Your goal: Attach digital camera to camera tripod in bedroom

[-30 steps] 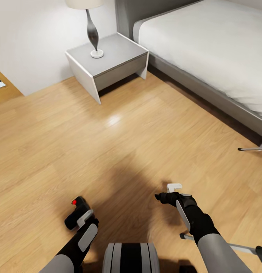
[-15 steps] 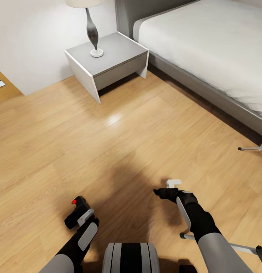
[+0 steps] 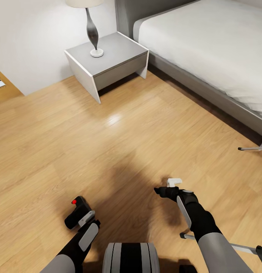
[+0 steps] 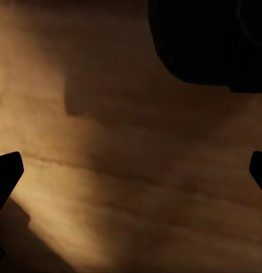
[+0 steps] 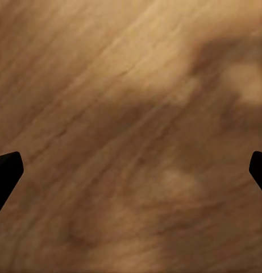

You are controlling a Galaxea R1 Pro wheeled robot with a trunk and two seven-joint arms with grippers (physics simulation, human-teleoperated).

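The camera [image 3: 78, 211] sits at my left gripper [image 3: 82, 219], though I cannot tell if it's gripped. My right gripper [image 3: 163, 190] is spread, empty. The tripod [image 3: 251, 148] beside the bed [image 3: 206, 49] awaits; mounting remains.

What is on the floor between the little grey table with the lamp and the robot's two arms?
Nothing: in the head view, only bare wood floor lies between the nightstand and the arms, with the robot's shadow on it.
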